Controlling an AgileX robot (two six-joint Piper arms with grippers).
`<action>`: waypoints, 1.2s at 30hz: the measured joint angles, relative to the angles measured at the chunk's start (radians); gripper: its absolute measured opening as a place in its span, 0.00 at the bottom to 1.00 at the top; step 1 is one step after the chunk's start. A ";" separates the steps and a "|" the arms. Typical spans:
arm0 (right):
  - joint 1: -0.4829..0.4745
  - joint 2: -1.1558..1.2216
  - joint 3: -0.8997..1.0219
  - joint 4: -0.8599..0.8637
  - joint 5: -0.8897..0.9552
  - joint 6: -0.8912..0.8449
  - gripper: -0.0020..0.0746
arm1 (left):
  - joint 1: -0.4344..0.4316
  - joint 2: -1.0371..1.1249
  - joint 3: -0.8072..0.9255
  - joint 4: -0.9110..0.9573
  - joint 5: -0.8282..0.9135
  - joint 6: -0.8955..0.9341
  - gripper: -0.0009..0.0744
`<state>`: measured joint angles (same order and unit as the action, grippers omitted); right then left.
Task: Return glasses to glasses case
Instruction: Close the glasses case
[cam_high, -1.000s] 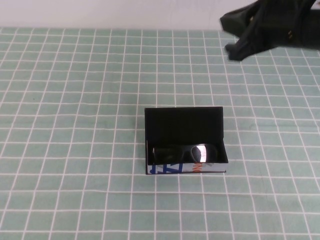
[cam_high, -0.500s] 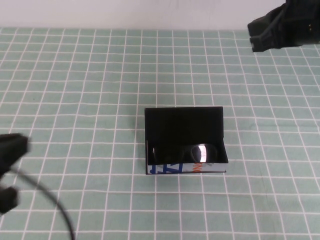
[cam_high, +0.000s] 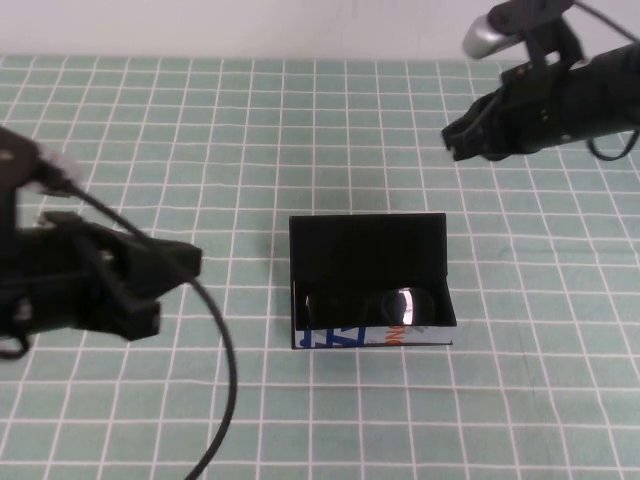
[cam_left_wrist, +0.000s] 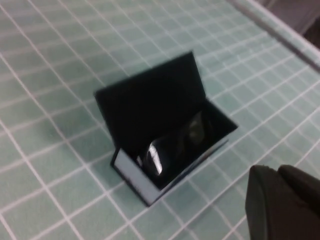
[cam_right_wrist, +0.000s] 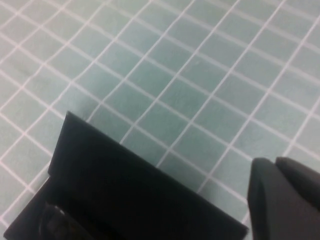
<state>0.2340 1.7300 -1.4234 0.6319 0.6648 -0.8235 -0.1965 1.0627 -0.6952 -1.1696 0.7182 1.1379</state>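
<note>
Glasses inside open glasses case

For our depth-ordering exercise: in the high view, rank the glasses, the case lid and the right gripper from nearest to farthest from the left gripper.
From the left gripper, at table left:
1. Case lid, upright at centre.
2. Glasses, inside the case, just beyond the lid's near edge.
3. Right gripper, far right.

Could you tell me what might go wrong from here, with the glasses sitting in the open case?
The glasses lie in the glasses case with its flap upright. The left gripper, beside the case on its left, might nudge the light case sideways instead of shutting it. The right gripper, hovering behind, could catch the flap or crowd the left arm.
</note>
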 joint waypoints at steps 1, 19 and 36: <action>0.000 0.016 -0.016 0.002 0.012 -0.002 0.01 | 0.000 0.034 -0.002 -0.014 0.000 0.022 0.01; 0.000 0.298 -0.265 0.064 0.173 -0.006 0.01 | -0.396 0.457 -0.006 -0.449 -0.334 0.420 0.01; 0.000 0.348 -0.268 0.148 0.197 -0.124 0.01 | -0.529 0.744 -0.211 -0.551 -0.454 0.559 0.01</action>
<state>0.2340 2.0782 -1.6910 0.7798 0.8614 -0.9480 -0.7259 1.8068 -0.9066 -1.7205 0.2643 1.6972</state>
